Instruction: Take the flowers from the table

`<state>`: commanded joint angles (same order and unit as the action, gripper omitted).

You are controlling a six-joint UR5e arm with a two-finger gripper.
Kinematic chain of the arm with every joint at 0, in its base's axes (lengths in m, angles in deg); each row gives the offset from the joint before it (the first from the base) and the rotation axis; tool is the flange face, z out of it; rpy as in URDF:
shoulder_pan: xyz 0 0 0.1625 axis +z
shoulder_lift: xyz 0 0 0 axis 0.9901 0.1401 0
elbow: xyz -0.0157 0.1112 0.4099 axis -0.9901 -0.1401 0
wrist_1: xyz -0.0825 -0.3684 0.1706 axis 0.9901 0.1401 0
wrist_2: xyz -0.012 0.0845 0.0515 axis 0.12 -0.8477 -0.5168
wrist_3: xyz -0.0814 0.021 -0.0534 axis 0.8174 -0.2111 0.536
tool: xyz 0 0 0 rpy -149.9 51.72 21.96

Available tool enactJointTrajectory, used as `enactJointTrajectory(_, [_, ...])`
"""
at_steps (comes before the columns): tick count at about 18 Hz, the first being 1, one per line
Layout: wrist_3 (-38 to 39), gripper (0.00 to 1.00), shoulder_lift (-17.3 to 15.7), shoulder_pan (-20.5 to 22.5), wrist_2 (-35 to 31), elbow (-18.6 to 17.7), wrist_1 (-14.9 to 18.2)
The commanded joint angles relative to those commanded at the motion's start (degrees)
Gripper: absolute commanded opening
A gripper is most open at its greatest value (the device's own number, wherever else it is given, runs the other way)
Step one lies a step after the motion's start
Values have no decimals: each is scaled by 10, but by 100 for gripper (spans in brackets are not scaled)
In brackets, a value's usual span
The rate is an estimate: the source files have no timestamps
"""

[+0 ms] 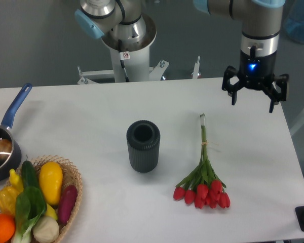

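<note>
The flowers [203, 182] lie flat on the white table [91, 116] at the right of centre: a bunch of red tulip buds with green leaves at the near end, and thin tied green stems running away to the far end. My gripper [253, 105] hangs above the far right part of the table, to the right of and beyond the stem tips. Its fingers [233, 96] are spread apart and hold nothing.
A dark ribbed cylindrical vase [143, 146] stands upright left of the flowers. A wicker basket of vegetables [38, 207] sits at the near left corner. A blue-handled saucepan [2, 147] is at the left edge. The arm's base [126, 45] stands behind the table.
</note>
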<state>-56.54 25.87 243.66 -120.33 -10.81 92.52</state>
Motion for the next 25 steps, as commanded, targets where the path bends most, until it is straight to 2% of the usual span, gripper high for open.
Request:
enactJointTrajectory(4, [1, 100, 8, -2, -1, 11, -5])
enactJointTrajectory(7, [2, 100, 8, -3, -1, 5, -5])
enactJointTrajectory(10, [5, 100, 8, -2, -1, -24, -4])
enactJointTrajectory(16, [10, 100, 20, -6, 3, -56, -5])
enactJointTrajectory(20, [35, 100, 37, -18, 4, -65, -4])
enactJointTrajectory(22, [75, 100, 50, -25, 4, -67, -4])
enactJointTrajectory(25, [83, 100, 76, -43, 3, -61, -4])
